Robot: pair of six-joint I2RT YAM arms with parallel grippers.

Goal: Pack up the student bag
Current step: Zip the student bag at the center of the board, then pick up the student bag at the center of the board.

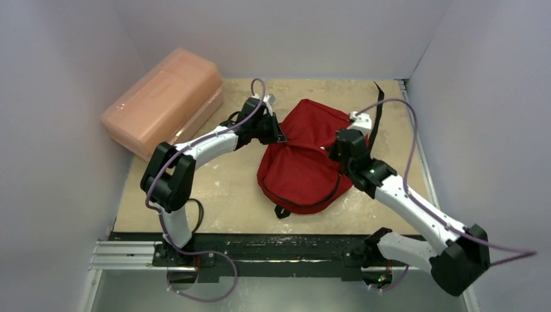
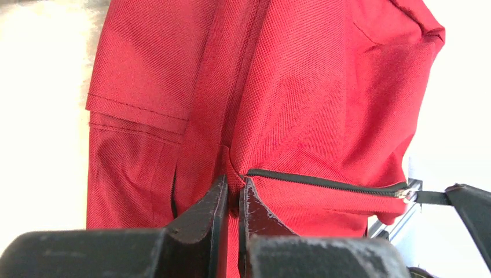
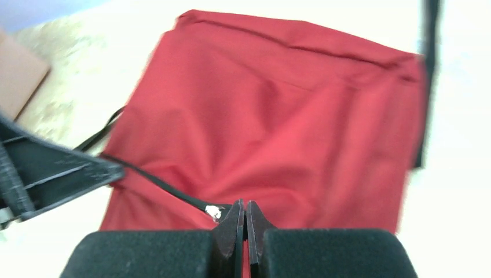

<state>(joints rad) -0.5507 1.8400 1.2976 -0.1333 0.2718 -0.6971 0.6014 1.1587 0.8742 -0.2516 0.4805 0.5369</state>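
The dark red student bag [image 1: 300, 162] lies in the middle of the table, pulled taut between both grippers. My left gripper [image 1: 278, 134] is shut on a fold of the bag's fabric [image 2: 234, 174] at the near end of a black zipper [image 2: 324, 181]. My right gripper [image 1: 333, 151] is shut on the black zipper pull [image 2: 431, 198], just past the metal slider [image 3: 213, 211]. In the right wrist view the jaws [image 3: 244, 207] stand pressed together over the red cloth [image 3: 278, 116]. The zipper line between the two grippers looks shut. The inside of the bag is hidden.
A pink translucent hard box [image 1: 164, 101] stands at the back left against the wall. A black strap [image 1: 379, 107] trails from the bag toward the back right. White walls enclose the table on three sides. A black rail [image 1: 260, 247] runs along the near edge.
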